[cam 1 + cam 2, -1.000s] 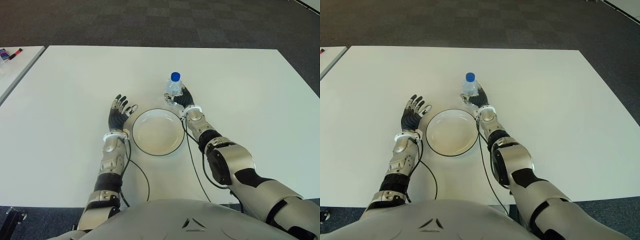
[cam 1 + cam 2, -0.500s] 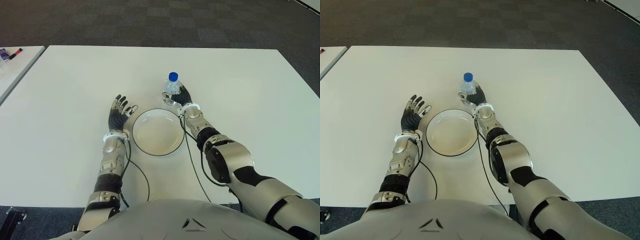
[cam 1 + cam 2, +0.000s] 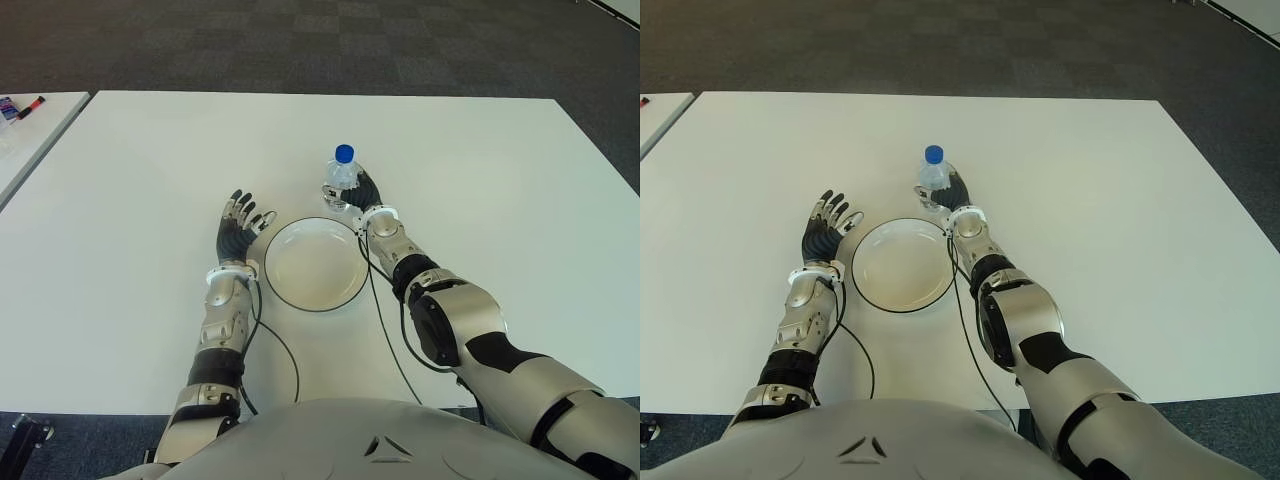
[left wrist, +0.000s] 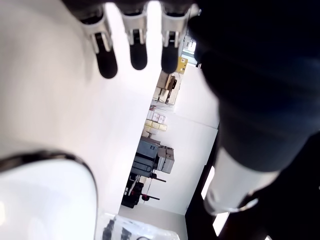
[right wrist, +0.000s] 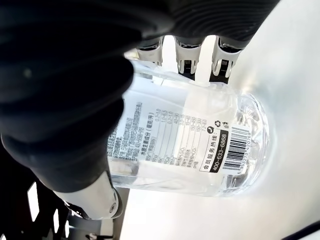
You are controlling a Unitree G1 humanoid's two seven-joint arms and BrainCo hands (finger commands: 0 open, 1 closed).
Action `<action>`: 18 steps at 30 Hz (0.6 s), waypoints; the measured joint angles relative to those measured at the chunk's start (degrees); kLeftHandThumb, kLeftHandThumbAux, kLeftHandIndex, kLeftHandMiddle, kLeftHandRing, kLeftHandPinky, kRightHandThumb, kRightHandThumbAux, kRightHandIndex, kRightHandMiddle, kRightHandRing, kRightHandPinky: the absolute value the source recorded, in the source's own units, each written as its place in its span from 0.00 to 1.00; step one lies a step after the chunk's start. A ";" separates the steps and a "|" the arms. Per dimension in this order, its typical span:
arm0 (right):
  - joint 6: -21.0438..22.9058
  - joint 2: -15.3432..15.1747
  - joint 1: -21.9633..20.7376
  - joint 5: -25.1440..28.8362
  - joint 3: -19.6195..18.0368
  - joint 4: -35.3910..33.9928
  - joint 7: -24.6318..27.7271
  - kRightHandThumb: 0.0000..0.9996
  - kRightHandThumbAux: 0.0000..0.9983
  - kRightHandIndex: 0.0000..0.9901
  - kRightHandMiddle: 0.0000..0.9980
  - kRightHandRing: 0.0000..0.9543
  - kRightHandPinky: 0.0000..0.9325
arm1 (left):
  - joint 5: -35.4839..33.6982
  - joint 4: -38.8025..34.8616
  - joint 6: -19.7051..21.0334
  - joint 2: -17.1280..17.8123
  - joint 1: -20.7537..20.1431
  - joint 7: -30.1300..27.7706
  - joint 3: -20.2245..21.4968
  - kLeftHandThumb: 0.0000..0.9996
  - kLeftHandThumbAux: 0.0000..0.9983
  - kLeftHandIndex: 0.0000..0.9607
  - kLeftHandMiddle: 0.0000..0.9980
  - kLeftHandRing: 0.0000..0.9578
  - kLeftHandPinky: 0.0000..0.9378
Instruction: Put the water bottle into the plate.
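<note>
Left eye view: the right hand (image 3: 362,196) is open around the water bottle (image 3: 341,178), blue cap up, just beyond the far right rim of the white plate (image 3: 315,263) on the white table (image 3: 480,180). The bottle is outside the plate, standing upright. The left hand (image 3: 237,232) shows just left of the plate, fingers spread and holding nothing. At the far left edge, a second table (image 3: 25,140) carries a few small items too small to make out.

Right eye view: same scene, the bottle inside the open right hand at the far side of the plate, the left hand open on the other side.

Left wrist view: three dark fingertips (image 4: 106,61) stretch out straight over the table, with the plate's dark-edged rim (image 4: 75,165) close by. Nothing in the palm.

Right wrist view: the clear bottle (image 5: 190,145) fills the frame, label and barcode readable, thumb on one side and fingers (image 5: 187,57) on the other, not yet clasping it.
</note>
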 measured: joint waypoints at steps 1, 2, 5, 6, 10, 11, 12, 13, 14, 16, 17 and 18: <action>0.01 0.00 0.00 0.00 0.00 0.00 0.06 0.00 0.84 0.07 0.06 0.07 0.13 | 0.00 -0.04 0.05 0.00 0.01 0.00 0.00 0.00 0.91 0.10 0.12 0.11 0.14; 0.03 0.01 0.00 0.00 0.00 0.00 0.12 0.00 0.84 0.07 0.06 0.07 0.13 | 0.00 -0.08 0.06 0.00 0.03 0.00 0.00 0.00 0.91 0.10 0.12 0.11 0.14; 0.08 0.00 0.00 0.02 -0.02 0.00 0.49 0.00 0.84 0.07 0.06 0.07 0.13 | 0.00 -0.21 0.10 -0.01 0.10 0.00 0.00 0.00 0.90 0.09 0.12 0.11 0.14; 0.12 0.00 0.00 0.04 -0.04 0.00 0.71 0.00 0.84 0.07 0.06 0.07 0.13 | 0.00 -0.24 0.11 -0.01 0.12 0.00 0.00 0.00 0.90 0.09 0.11 0.11 0.14; 0.37 0.01 -0.01 0.20 -0.17 0.00 1.42 0.00 0.84 0.07 0.05 0.07 0.13 | 0.00 -0.40 0.13 -0.02 0.13 0.00 0.00 0.00 0.90 0.09 0.11 0.10 0.14; 0.45 0.01 -0.01 0.24 -0.22 0.00 1.58 0.00 0.83 0.07 0.05 0.07 0.13 | 0.00 -0.42 0.13 -0.02 0.13 0.00 0.00 0.00 0.90 0.09 0.11 0.10 0.14; 0.50 0.01 -0.01 0.27 -0.25 0.00 1.70 0.00 0.83 0.07 0.05 0.07 0.13 | 0.00 -0.43 0.13 -0.02 0.13 0.00 0.00 0.00 0.90 0.09 0.11 0.10 0.14; 0.53 0.01 -0.01 0.31 -0.29 0.00 1.83 0.00 0.83 0.07 0.05 0.07 0.13 | 0.00 -0.44 0.13 -0.02 0.13 0.00 0.00 0.00 0.90 0.09 0.11 0.10 0.14; 0.53 0.02 -0.01 0.32 -0.32 0.00 1.89 0.00 0.83 0.07 0.06 0.07 0.14 | 0.00 -0.44 0.13 -0.02 0.13 0.00 0.01 0.00 0.90 0.10 0.12 0.11 0.14; 0.53 0.03 -0.01 0.32 -0.36 0.00 1.89 0.00 0.84 0.07 0.06 0.07 0.14 | 0.00 -0.44 0.13 -0.02 0.13 0.00 0.01 0.00 0.90 0.10 0.12 0.11 0.13; 0.56 0.02 -0.01 0.30 -0.36 0.02 1.85 0.00 0.83 0.07 0.06 0.08 0.15 | 0.00 -0.44 0.13 -0.02 0.13 0.00 0.01 0.00 0.90 0.10 0.12 0.11 0.14; 0.65 0.00 -0.03 0.27 -0.35 0.08 1.76 0.00 0.83 0.08 0.06 0.08 0.15 | 0.00 -0.44 0.13 -0.02 0.13 0.00 0.00 0.00 0.90 0.10 0.12 0.11 0.14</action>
